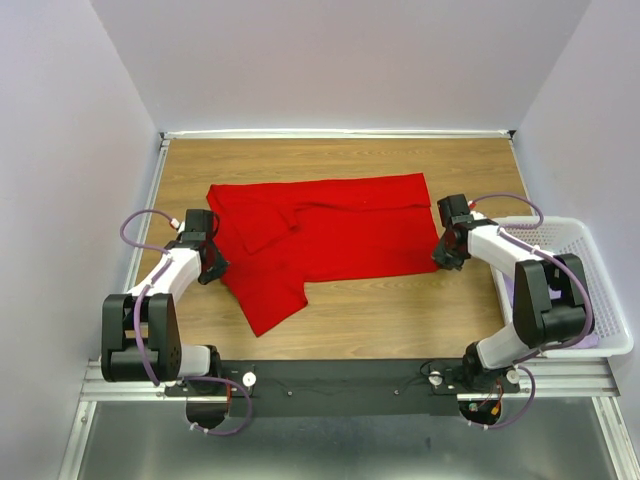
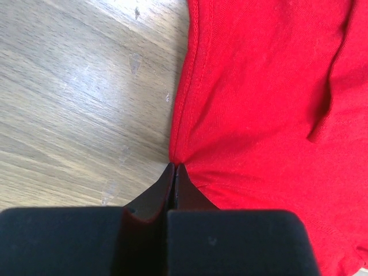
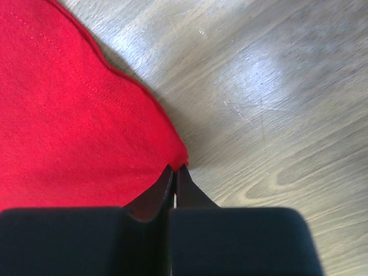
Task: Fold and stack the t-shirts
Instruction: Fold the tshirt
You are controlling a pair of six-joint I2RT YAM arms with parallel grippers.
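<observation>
Top external view puts the shirt (image 1: 330,235) at the middle of the table (image 1: 400,315), with the left gripper (image 1: 211,262) at its 9 o'clock edge and the right gripper (image 1: 447,256) at its 4 o'clock corner. Both wrist views show the jaws closed with red cloth pinched at the very tips: the left on a hemmed edge where the fabric puckers, the right on only the point of a corner. That thin bite on the right is the main risk, I judge: any lift or pull could let the corner slip out, and the fold would fall skewed. The left pinch may have caught just one layer, so a layer beneath could lag and bunch. If the two arms move at unequal pace or height, the cloth between them would twist or drag across the wood rather than fold cleanly, and the loose flap toward 7 o'clock could get tucked under. A wide swing at 3 o'clock could also knock the basket (image 1: 600,300) just beside the right arm. The shirt is bright red and soft, lying flat but untidy: its 12 o'clock edge runs fairly straight, a sleeve or folded panel overlaps near 10 o'clock with visible creases, and one part juts out toward 7 o'clock.
</observation>
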